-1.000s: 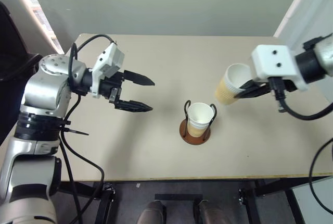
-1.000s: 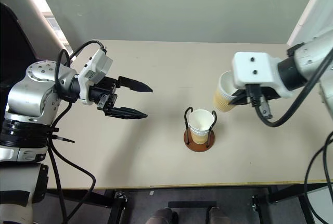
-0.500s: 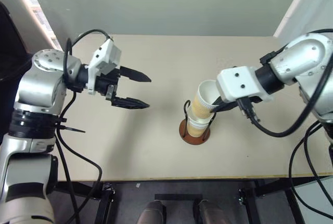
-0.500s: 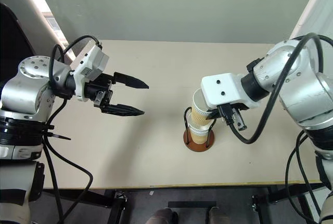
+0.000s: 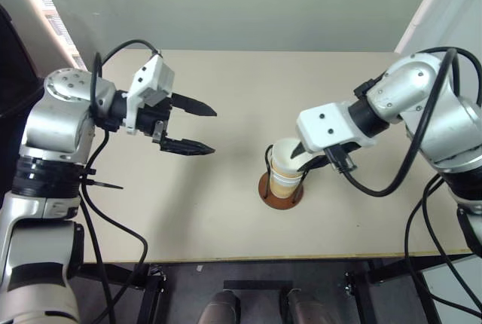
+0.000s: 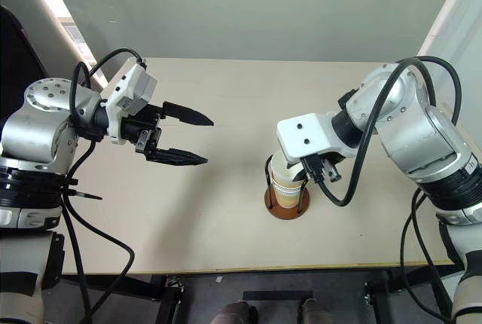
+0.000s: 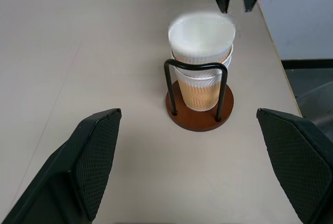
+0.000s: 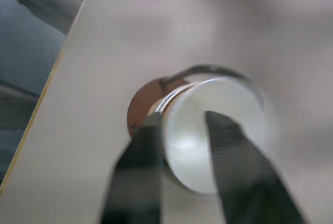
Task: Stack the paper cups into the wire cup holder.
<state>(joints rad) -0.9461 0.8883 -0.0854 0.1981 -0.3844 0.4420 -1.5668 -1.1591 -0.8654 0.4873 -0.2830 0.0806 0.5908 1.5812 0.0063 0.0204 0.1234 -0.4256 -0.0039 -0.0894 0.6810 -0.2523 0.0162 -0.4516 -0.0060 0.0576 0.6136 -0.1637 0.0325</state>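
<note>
paper cups (image 7: 201,52) nested upright, in wire cup holder (image 7: 199,115)

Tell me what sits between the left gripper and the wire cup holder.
Nothing: in the left eye view, only bare table separates the left gripper from the wire cup holder. The left wrist view shows the same bare stretch.

Left arm: raised over the table's left side, forearm reaching inward.
Left gripper (image 5: 197,125): pointing right and slightly down, its two black fingers spread wide, nothing between them.
Right arm: bent inward toward the middle.
Right gripper (image 8: 182,148): angled steeply down, fingers astride a cup rim.
</note>
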